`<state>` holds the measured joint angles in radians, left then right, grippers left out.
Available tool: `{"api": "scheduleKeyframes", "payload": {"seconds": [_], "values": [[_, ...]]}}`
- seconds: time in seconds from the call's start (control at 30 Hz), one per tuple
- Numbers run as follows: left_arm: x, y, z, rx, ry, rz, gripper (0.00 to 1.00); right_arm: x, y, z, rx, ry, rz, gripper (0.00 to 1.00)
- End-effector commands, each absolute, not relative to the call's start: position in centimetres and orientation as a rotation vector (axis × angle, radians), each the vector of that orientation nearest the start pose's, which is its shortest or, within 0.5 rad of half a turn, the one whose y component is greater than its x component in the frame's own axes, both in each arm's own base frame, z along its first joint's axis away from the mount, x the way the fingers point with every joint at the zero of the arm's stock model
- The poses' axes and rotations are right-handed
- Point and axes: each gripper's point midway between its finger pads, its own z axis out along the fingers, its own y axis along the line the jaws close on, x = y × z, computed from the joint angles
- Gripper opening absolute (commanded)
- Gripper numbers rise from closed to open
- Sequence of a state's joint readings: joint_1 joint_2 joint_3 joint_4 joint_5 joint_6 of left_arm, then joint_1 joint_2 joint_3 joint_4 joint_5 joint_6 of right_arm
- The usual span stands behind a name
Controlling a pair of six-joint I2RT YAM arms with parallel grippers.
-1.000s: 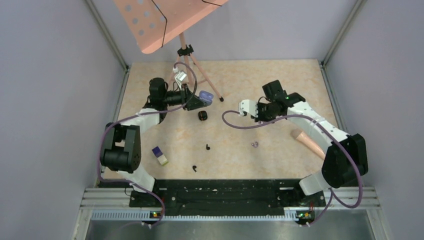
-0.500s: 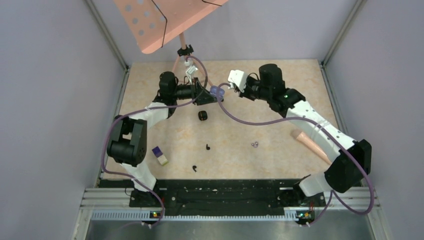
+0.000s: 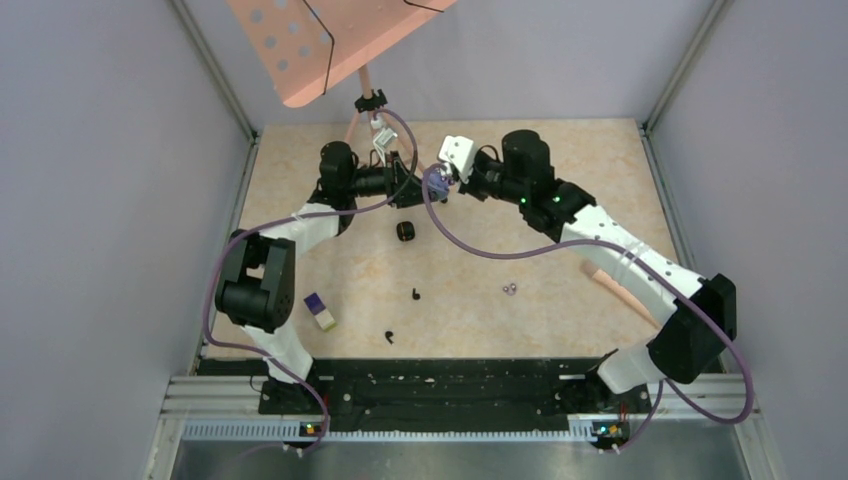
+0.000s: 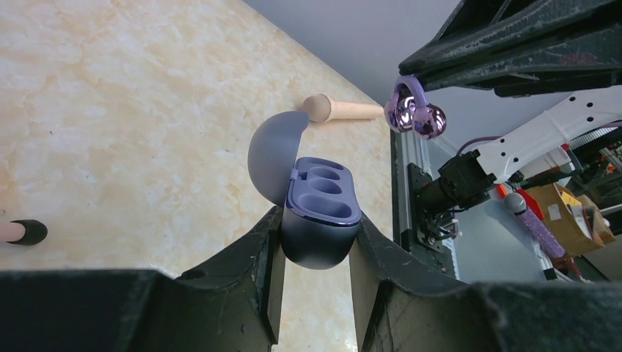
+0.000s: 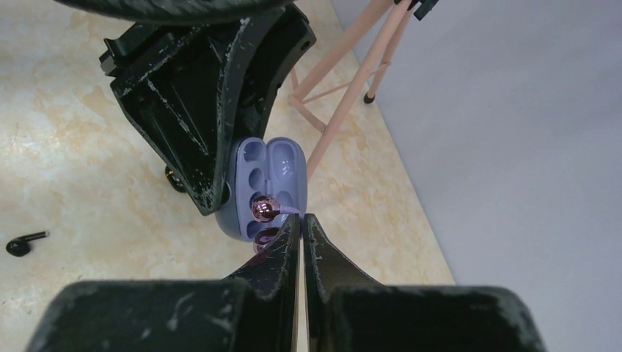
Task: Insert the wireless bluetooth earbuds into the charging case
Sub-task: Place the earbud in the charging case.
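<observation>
My left gripper (image 4: 317, 220) is shut on the open pale purple charging case (image 4: 321, 213) and holds it above the table, lid (image 4: 273, 154) swung back. My right gripper (image 5: 302, 218) is shut on a shiny purple earbud (image 5: 265, 208), held a little way off the case's wells (image 5: 257, 176). That bud also shows in the left wrist view (image 4: 414, 117), just beyond the case. In the top view both grippers (image 3: 412, 188) (image 3: 440, 178) meet at the back centre. Another purple bud (image 3: 510, 289) and two black buds (image 3: 416, 294) (image 3: 389, 337) lie on the table.
A small black case (image 3: 404, 231) sits just in front of the grippers. A purple-and-cream block (image 3: 320, 311) lies front left. A pink cone (image 3: 618, 284) lies at the right. The pink music stand (image 3: 368, 95) stands at the back, its legs (image 5: 345, 95) close behind the case.
The left gripper has raised the purple case and moved it back a little. The right arm has swung back and left, bringing its purple bud near the open case.
</observation>
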<state>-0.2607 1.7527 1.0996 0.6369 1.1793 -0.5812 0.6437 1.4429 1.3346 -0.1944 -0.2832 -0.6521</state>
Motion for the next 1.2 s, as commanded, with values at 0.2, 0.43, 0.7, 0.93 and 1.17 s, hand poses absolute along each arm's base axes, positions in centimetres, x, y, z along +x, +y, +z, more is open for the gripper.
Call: {"api": "scheduleKeyframes", "payload": {"seconds": [0.2,0.43,0.7,0.93,1.17], "values": [[35.7,-27.3,27.3,0.786,1.514,-1.454,0.00,36.0,32.0,32.7,-1.241,1.265,0.159,0.00],[35.3,-27.2,27.5,0.791,1.503,-1.455,0.00,36.4,31.7,32.0,-1.244,1.277,0.112,0.00],[35.0,-27.2,28.0,0.806,1.485,-1.455,0.00,36.5,32.0,31.7,-1.240,1.272,0.102,0.00],[35.1,-27.1,28.4,0.801,1.475,-1.457,0.00,36.4,32.4,30.7,-1.267,1.272,0.086,0.00],[35.1,-27.1,28.5,0.791,1.478,-1.458,0.00,36.6,32.2,30.5,-1.260,1.269,0.055,0.00]]}}
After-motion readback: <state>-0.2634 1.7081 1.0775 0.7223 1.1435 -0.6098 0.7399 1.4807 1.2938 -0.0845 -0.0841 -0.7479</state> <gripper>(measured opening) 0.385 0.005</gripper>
